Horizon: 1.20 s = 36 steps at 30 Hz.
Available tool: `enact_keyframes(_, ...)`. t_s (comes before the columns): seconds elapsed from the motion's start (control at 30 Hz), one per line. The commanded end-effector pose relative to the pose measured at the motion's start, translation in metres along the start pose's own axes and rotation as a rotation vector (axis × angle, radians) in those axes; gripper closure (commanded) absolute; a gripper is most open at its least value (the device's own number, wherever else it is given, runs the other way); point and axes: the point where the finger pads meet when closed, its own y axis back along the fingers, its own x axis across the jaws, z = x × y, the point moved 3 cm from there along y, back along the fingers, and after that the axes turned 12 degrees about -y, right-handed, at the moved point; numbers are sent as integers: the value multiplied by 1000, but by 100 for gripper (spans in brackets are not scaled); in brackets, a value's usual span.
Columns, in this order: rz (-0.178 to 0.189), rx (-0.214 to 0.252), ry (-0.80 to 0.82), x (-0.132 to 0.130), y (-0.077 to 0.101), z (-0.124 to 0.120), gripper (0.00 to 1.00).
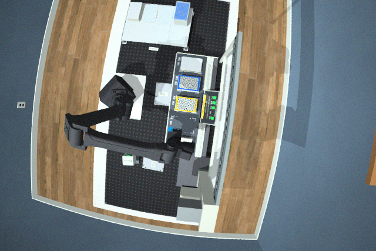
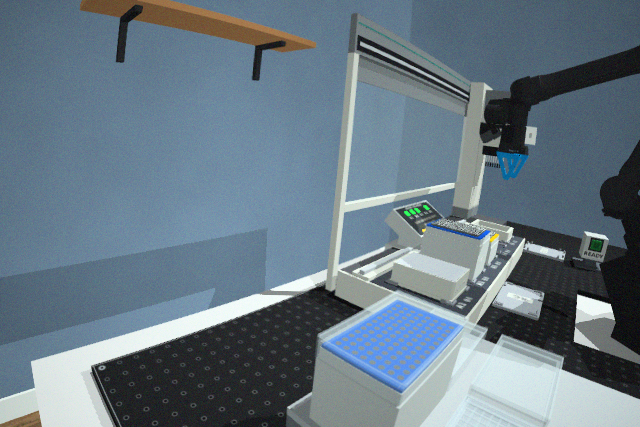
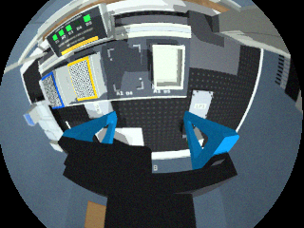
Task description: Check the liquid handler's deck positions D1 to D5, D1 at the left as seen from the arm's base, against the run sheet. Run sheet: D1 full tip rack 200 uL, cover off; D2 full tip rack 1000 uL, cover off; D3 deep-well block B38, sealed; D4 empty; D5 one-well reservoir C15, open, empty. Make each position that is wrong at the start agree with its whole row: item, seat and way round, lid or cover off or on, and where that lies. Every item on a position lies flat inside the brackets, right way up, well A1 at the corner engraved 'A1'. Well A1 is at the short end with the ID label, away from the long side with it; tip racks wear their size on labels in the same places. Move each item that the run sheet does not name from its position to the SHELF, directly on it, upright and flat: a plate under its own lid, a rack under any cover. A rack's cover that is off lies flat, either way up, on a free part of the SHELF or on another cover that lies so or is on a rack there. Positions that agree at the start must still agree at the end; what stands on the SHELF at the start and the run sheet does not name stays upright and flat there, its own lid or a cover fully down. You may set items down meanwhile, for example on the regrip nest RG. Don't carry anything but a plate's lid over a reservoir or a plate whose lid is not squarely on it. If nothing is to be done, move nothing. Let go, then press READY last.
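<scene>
hangs high over the right-hand end of the liquid handler's dark grey deck [image 1: 173, 111]: the black arm's blue-fingered parallel gripper [image 3: 152, 136], spread to its full width, nothing between the fingers. points down at the white one-well reservoir [image 3: 167, 66], seated inside the brackets of the last position, just beside the empty bracketed position [image 3: 129, 64]. looks open and dry from above (label and id too small to read, so way round cannot be told).

likely to handle as a light, stiff moulded tray: thin smooth walls, little to bite on, easy to tip if taken near a corner. best taken across the narrow width, one pad on each long wall at mid-length, low enough to catch the wall and not merely the rim. needs only a modest squeeze, since hard plastic could skid out or flex inward. should come up level and straight to clear the brackets, then go down flat.
</scene>
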Motion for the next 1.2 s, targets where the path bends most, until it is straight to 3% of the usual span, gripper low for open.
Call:
enact_keyframes(0.0,3,-60,29,-12,16,29,0)
enact_keyframes(0.4,-7,-62,35,-54,16,73,0)
enact_keyframes(0.57,-6,-56,37,-53,16,71,0)
enact_keyframes(0.6,4,-16,48,-46,2,52,0)
enact_keyframes(0.63,4,-7,46,-46,-8,54,0)
enact_keyframes(1.03,3,-7,47,-46,-48,53,0)
enact_keyframes(1.13,3,-7,47,-46,-50,53,0)
enact_keyframes(1.17,0,-40,39,-47,-34,62,0)
